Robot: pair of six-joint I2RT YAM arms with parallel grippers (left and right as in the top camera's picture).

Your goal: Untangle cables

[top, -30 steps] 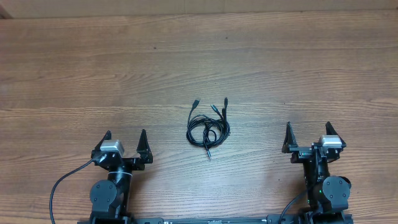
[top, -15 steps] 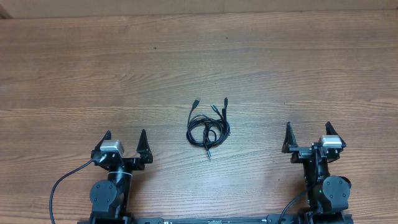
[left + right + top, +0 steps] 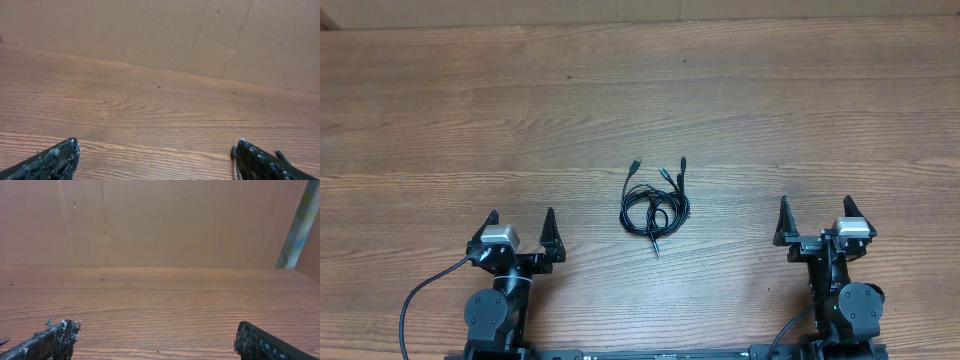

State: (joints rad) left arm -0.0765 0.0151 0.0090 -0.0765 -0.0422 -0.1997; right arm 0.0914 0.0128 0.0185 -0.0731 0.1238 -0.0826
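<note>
Now left pincer [image 3: 521, 217], right pincer [image 3: 816, 206] spread wide, flanking cables [image 3: 655, 201], untouched.

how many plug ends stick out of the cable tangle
4: left plug, middle plug, right plug on the far side, near plug; more may hide in the cables.

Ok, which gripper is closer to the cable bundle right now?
Left, slightly. In the overhead view the left gripper is open, below-left of the cables; the right gripper, also open, is farther off to their right.
</note>
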